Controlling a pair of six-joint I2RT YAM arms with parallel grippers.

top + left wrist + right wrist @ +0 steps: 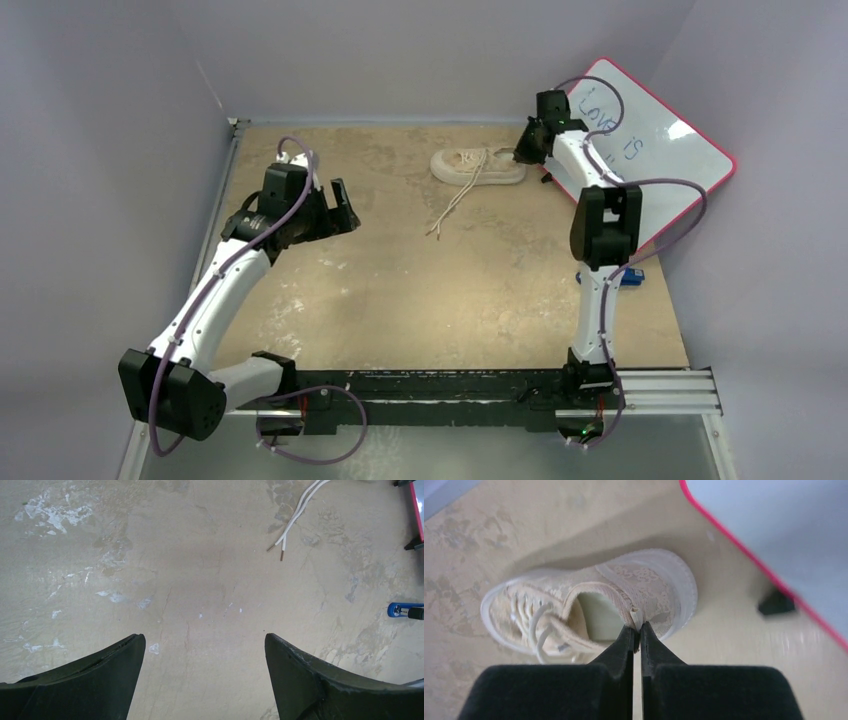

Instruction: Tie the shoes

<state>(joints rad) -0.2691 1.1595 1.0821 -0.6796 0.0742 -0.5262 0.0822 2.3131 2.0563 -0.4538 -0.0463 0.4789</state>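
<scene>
A cream sneaker (478, 166) (624, 590) lies at the far side of the table, toe to the left, its long laces (455, 200) trailing toward the middle. My right gripper (522, 148) (637, 626) is shut on the small pull tab at the shoe's heel. The two lace ends (287, 532) show at the top of the left wrist view. My left gripper (340, 208) (205, 640) hangs open over bare table well left of the shoe, nothing between its fingers.
A whiteboard with a pink rim (660, 140) (774, 535) leans at the back right, just behind the shoe's heel. A small blue-and-black stapler (630, 277) (404, 611) lies near the right arm. Walls close the table on three sides.
</scene>
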